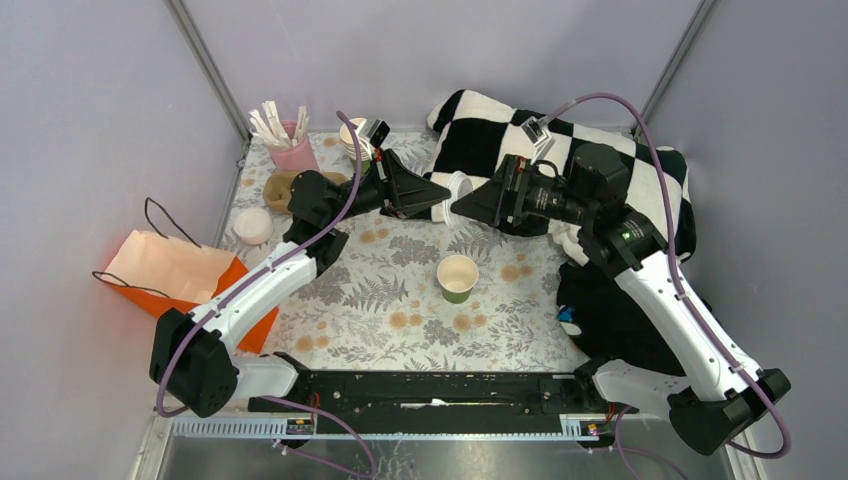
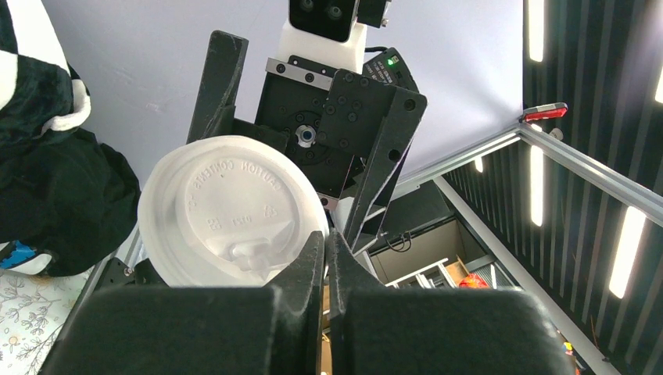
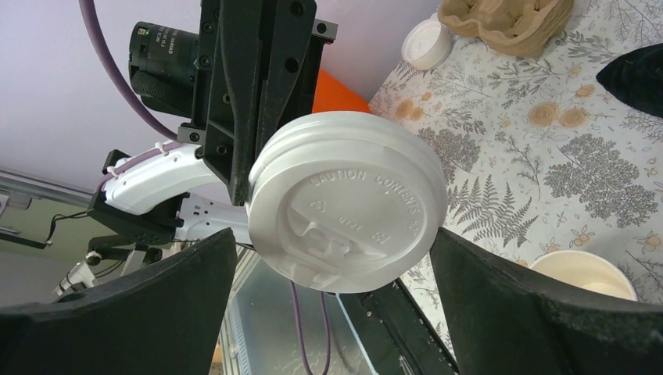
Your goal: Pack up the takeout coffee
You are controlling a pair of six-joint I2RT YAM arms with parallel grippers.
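Your left tool [image 1: 438, 207] is closed tight on the rim of the white plastic lid [image 3: 348, 203], holding it in the air above the back of the tabletop [image 1: 380, 290]. Your right tool [image 3: 332, 234] faces it with its jaws wide apart, one finger on each side of the lid and not clamped on it. The green paper cup [image 1: 457, 277] stands upright and uncovered near the middle of the fern-and-flower printed cover, well apart from both tools. On your left an orange-and-peach paper bag [image 1: 170, 268] lies at the cover's edge, with a loose flat lid [image 1: 252, 225] just behind it. Farther back you have a pulp cup carrier [image 1: 283, 187], a pink cup of stirrers [image 1: 293, 150] and a stack of lidless cups [image 1: 352, 135]. A black-and-white checked blanket [image 1: 480, 135] is heaped at the back right. Plain lilac-grey walls with metal corner posts close in the space
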